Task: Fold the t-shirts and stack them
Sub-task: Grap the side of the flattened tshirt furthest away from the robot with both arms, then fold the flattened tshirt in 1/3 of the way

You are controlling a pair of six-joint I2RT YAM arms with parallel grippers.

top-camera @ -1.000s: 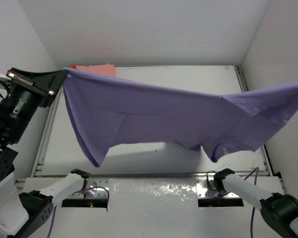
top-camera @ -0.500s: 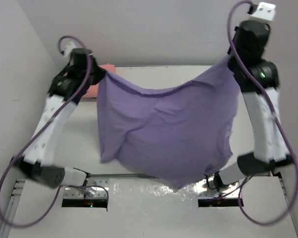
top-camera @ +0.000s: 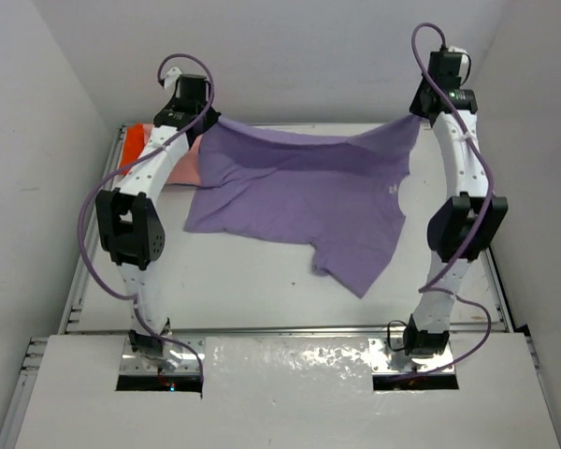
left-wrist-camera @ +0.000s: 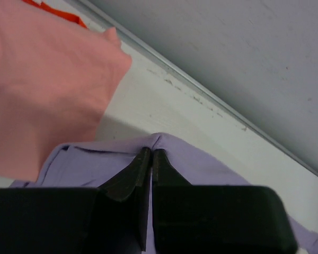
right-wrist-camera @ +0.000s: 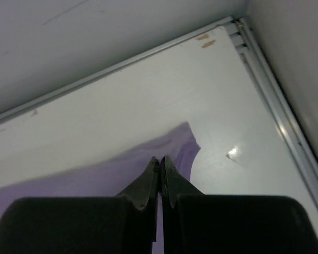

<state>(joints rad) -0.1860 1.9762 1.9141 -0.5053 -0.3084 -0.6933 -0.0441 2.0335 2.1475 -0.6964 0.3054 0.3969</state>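
The lavender-purple t-shirt hangs by its far edge between both grippers, and its near part lies on the table. My left gripper is shut on its far left corner; in the left wrist view that gripper pinches purple cloth. At the far right corner my right gripper is shut on the shirt, and the right wrist view shows the jaws closed over the purple cloth. The salmon-pink t-shirt lies at the back left, with the orange-red t-shirt to its left.
The white back wall stands right behind both grippers. Metal rails edge the table on the left, right and near sides. Both arms reach far out along the table's sides.
Both arms have swung from high near the camera to the back of the table, carrying the purple shirt. The shirt has dropped from hanging in the air to partly lying on the table.
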